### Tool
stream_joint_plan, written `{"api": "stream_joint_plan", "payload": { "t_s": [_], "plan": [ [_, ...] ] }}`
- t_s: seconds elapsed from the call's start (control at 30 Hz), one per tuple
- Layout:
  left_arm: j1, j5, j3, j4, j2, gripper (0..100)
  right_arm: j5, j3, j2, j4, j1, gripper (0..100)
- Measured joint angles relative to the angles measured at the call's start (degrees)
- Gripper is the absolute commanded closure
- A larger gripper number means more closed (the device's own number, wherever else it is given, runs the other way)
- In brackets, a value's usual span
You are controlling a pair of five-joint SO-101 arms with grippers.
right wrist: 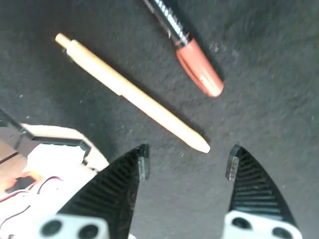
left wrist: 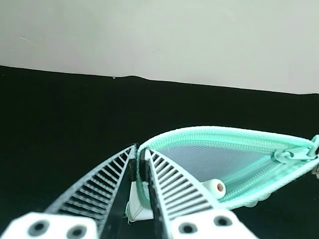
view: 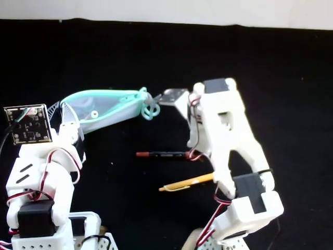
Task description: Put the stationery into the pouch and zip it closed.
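Note:
The teal mesh pouch [view: 106, 107] is held off the black table with its zipper open and its pull [view: 150, 108] at the far end. My left gripper [left wrist: 138, 150] is shut on the pouch's [left wrist: 219, 154] near rim. A small white tube end [left wrist: 217, 187] shows inside it. A yellow pen [view: 184, 183] and a black marker with a red cap [view: 161, 154] lie on the table. My right gripper [right wrist: 188, 155] hangs open just above the yellow pen's [right wrist: 132, 94] tip, with the marker's red cap [right wrist: 199, 69] beyond it.
The right arm [view: 223, 130] stands over the right ends of both pens. The left arm's base [view: 39, 208] sits at the front left. A white wall [left wrist: 159, 35] borders the table's far edge.

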Motion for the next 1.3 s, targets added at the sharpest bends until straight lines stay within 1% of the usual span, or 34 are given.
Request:
{"api": "stream_joint_plan", "payload": {
  "t_s": [0.1,0.37,0.47,0.7,0.8,0.9,0.97,1.07,1.13,1.3],
  "plan": [
    [-0.53,0.0,0.0,0.0,0.0,99,0.18,1.67,0.0,-2.55,-1.32,74.3],
    [-1.76,0.0,0.0,0.0,0.0,99,0.18,6.51,0.0,-6.77,-8.44,74.3],
    [-2.99,0.0,0.0,0.0,0.0,99,0.18,8.7,-0.09,-8.44,-9.23,74.3],
    [-3.43,0.0,0.0,0.0,0.0,99,0.18,14.15,0.0,-10.2,-9.23,74.3],
    [-3.43,0.0,0.0,0.0,0.0,99,-1.85,14.07,0.0,-11.87,-6.59,74.3],
    [-3.43,0.0,0.0,0.0,0.0,99,-2.29,14.77,0.0,-12.04,-4.04,75.2],
    [-3.43,0.0,0.0,0.0,0.0,99,-1.14,15.56,0.0,-12.31,-3.43,78.7],
    [-3.43,0.0,0.0,0.0,0.0,99,3.08,17.85,-0.97,-12.31,-3.6,82.6],
    [-3.78,0.0,0.0,0.0,0.0,99,6.24,20.13,-4.04,-12.31,-3.69,82.6],
    [-5.63,0.0,0.0,0.0,0.0,99,13.54,26.37,-16.53,-12.31,-7.21,82.5]
  ]
}}
